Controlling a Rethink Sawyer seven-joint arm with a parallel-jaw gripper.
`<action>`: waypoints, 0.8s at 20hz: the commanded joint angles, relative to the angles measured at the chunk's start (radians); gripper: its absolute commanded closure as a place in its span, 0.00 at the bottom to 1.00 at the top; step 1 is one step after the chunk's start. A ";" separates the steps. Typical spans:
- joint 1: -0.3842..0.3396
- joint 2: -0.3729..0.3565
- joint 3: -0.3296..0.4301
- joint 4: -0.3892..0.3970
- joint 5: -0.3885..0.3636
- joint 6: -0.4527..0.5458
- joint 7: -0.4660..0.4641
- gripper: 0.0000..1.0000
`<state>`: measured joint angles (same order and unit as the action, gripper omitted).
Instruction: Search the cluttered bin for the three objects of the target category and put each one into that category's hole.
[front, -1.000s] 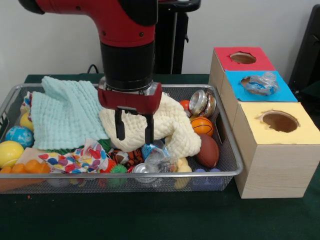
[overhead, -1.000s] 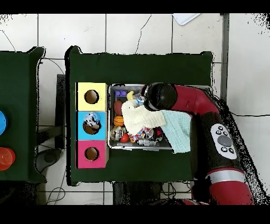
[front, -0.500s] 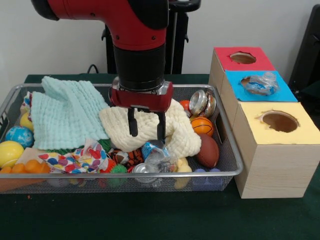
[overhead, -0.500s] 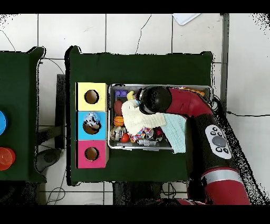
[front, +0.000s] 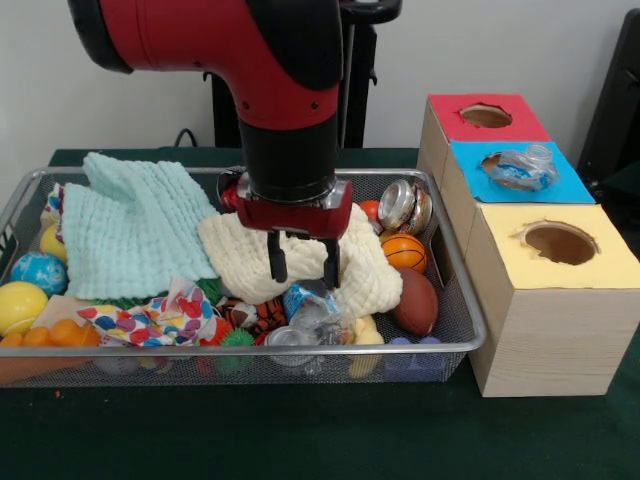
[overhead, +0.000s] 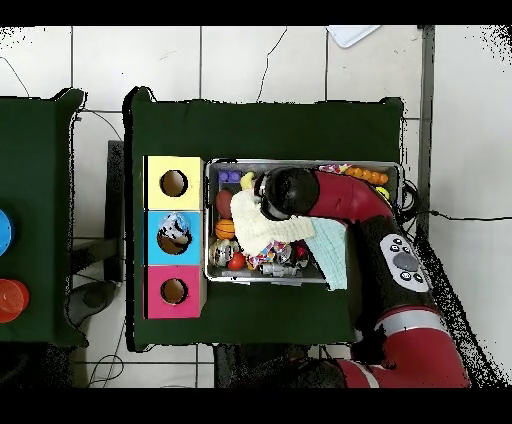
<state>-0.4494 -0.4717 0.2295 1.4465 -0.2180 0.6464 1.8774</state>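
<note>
The wire mesh bin (front: 455, 300) holds cloths, balls and cans; it also shows in the overhead view (overhead: 212, 272). My gripper (front: 304, 277) is open and empty, its fingers (front: 277, 258) hanging just above a crushed clear bottle with a blue label (front: 308, 305) near the bin's front. A second crushed bottle (front: 520, 168) lies across the blue-surround hole (front: 492, 160) on the wooden box; it shows in the overhead view (overhead: 175, 229). In the overhead view the arm hides the gripper. A third bottle is not visible.
A cream cloth (front: 345, 265), a mint cloth (front: 130, 225) and a patterned cloth (front: 150, 318) cover much of the bin. Dented cans (front: 405, 205), a basketball (front: 404, 250), a brown football (front: 415, 300) and coloured balls (front: 20, 303) lie around. Red-surround (front: 486, 115) and yellow-surround (front: 560, 243) holes flank the blue one.
My gripper has moved to the right and lower in the front view, from over the cream cloth's middle to just above the crushed bottle. Its fingers stay open.
</note>
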 joint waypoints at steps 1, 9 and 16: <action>0.023 0.090 0.054 -0.017 0.023 0.013 0.049 0.00; 0.049 0.083 0.027 -0.021 0.012 0.050 0.050 0.00; 0.091 0.066 -0.048 -0.076 -0.053 0.052 0.025 0.00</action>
<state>-0.3900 -0.4323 0.1963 1.4134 -0.2183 0.6464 1.8774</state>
